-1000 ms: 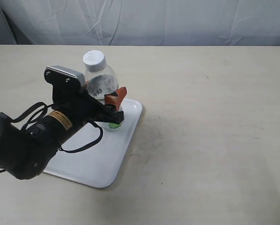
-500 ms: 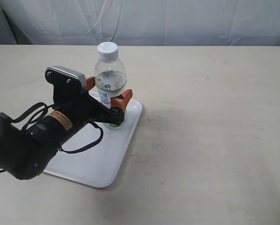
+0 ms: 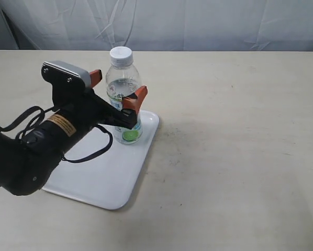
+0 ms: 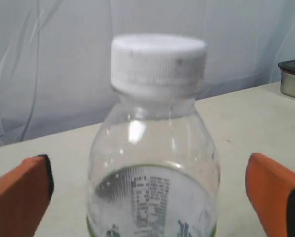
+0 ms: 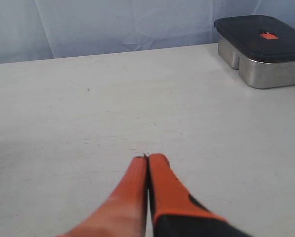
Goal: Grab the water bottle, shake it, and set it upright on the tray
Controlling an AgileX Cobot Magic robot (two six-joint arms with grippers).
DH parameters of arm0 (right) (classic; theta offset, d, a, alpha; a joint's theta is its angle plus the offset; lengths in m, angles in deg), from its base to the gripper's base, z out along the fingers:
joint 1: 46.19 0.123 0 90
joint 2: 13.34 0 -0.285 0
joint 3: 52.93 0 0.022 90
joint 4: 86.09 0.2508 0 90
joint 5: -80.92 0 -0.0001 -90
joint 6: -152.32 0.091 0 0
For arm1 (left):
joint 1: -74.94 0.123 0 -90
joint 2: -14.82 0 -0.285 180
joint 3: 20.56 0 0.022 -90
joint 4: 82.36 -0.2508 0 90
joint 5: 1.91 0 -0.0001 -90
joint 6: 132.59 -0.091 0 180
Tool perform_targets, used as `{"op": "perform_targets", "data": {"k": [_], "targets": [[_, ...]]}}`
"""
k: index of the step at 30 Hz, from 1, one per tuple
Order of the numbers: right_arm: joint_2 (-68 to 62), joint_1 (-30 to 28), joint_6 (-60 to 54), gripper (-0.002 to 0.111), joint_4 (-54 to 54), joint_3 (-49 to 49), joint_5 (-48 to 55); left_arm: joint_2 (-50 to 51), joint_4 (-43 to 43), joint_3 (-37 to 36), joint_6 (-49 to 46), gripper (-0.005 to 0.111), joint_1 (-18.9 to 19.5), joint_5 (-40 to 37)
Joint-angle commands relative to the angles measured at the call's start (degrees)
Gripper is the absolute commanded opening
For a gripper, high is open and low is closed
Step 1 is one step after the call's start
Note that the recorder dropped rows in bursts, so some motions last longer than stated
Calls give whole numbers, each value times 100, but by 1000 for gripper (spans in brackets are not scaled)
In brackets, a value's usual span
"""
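Note:
The water bottle (image 3: 124, 90) stands upright on the far right corner of the white tray (image 3: 107, 180), white cap on top. My left gripper (image 3: 117, 89) is open around it, one orange finger (image 3: 95, 77) behind and one finger (image 3: 137, 99) in front, both off the plastic. In the left wrist view the water bottle (image 4: 155, 148) fills the middle, with a finger (image 4: 19, 197) far out on each side and clear gaps between. My right gripper (image 5: 147, 160) is shut on nothing above bare table and does not show in the exterior view.
A metal box with a dark lid (image 5: 263, 47) stands near the table's far edge in the right wrist view and shows again as the metal box (image 4: 293, 79) behind the bottle. A pale curtain hangs behind the table.
A second ago the bottle was tilted in my shut left gripper. It came upright onto the tray, and the jaws have now opened off it, with the wrist risen a little.

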Motion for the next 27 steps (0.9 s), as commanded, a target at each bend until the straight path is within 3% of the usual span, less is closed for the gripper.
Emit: {"op": "perform_targets", "data": {"k": [1,11,14,18,23,26,27], "targets": [[36,-33,0,3,-32,-8,-86,-532,156,11,-405,104,-9,-362],[36,-33,0,3,-32,-8,-86,-2072,319,11,-1023,104,-9,-1321],[36,-33,0,3,-32,-8,-86,-2632,406,11,-1039,97,-9,-2073],[36,-33,0,3,-32,-8,-86,-3237,441,11,-1478,67,-9,-3194],[36,-33,0,3,-32,-8,-86,-4061,414,11,-1492,20,-9,-4475],[36,-33,0,3,-32,-8,-86,-4577,414,11,-1492,0,-9,-5080],[36,-33,0,3,-32,-8,-86,-4716,414,11,-1509,0,-9,-5214]]}}
